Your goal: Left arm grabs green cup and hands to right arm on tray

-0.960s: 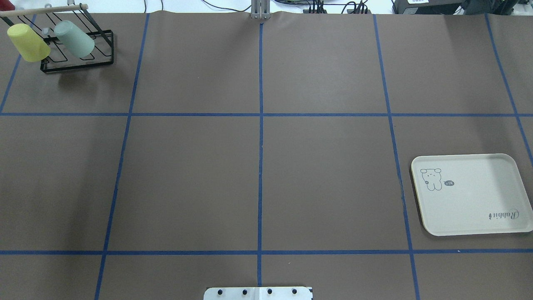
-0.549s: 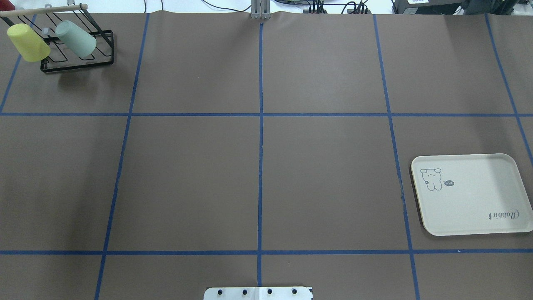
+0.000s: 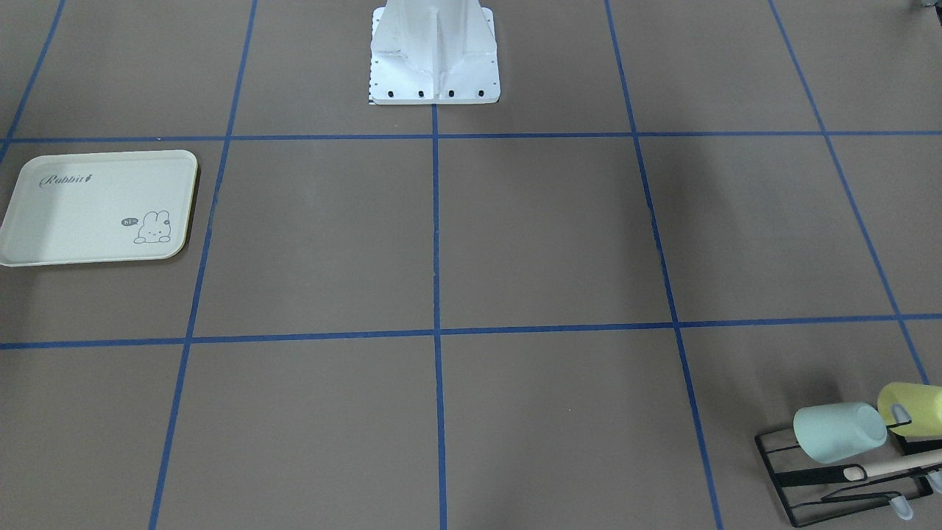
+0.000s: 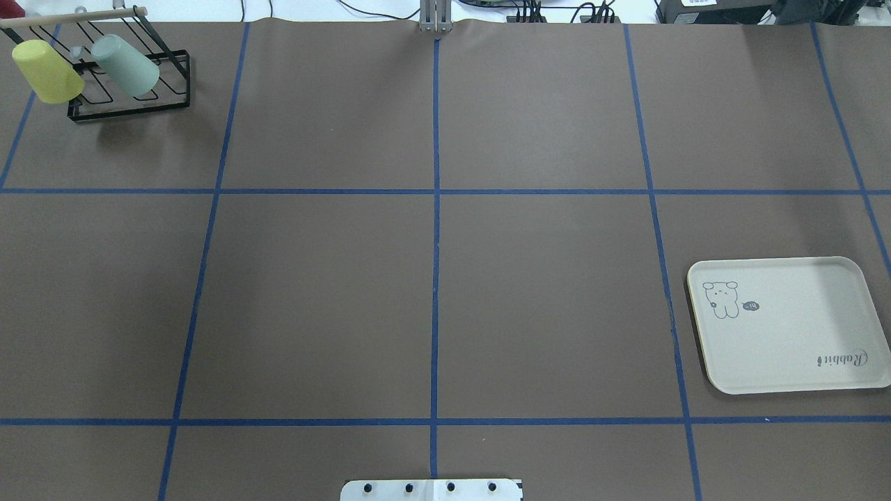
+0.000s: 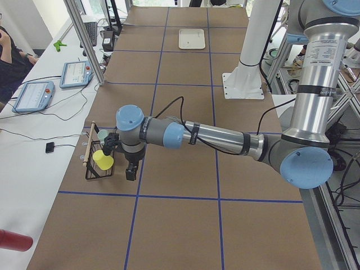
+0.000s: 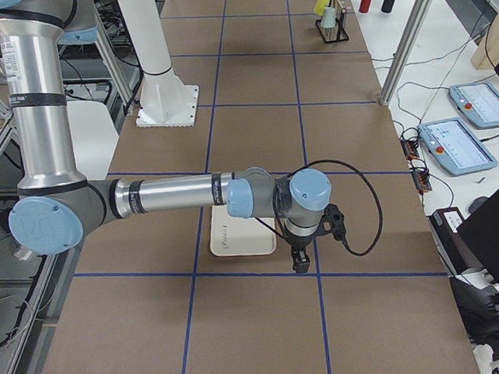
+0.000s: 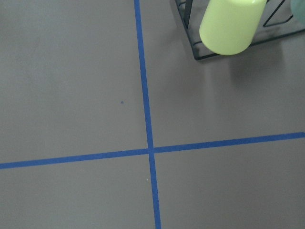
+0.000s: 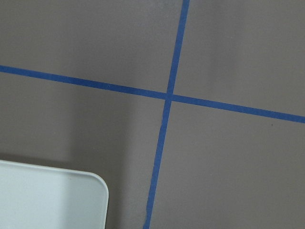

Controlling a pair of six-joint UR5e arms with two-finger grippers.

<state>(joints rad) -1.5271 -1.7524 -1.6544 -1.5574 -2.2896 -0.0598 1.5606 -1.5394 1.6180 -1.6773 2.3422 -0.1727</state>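
Note:
The green cup [image 4: 125, 65] hangs tilted on a black wire rack [image 4: 132, 106] at the far left corner, beside a yellow cup [image 4: 47, 71]. It also shows in the front view [image 3: 839, 432]. The tray [image 4: 786, 348] lies flat and empty at the right. Neither arm shows in the overhead or front view. In the exterior left view the left gripper [image 5: 130, 171] hangs just beside the rack and the yellow cup [image 5: 103, 160]. In the exterior right view the right gripper [image 6: 299, 260] hangs by the tray [image 6: 245, 243]. I cannot tell whether either gripper is open or shut.
The left wrist view shows the yellow cup [image 7: 231, 24] and a rack corner at the top right. The right wrist view shows a tray corner [image 8: 47, 198]. The robot's white base [image 3: 434, 59] stands at the near middle edge. Blue tape lines grid the brown table.

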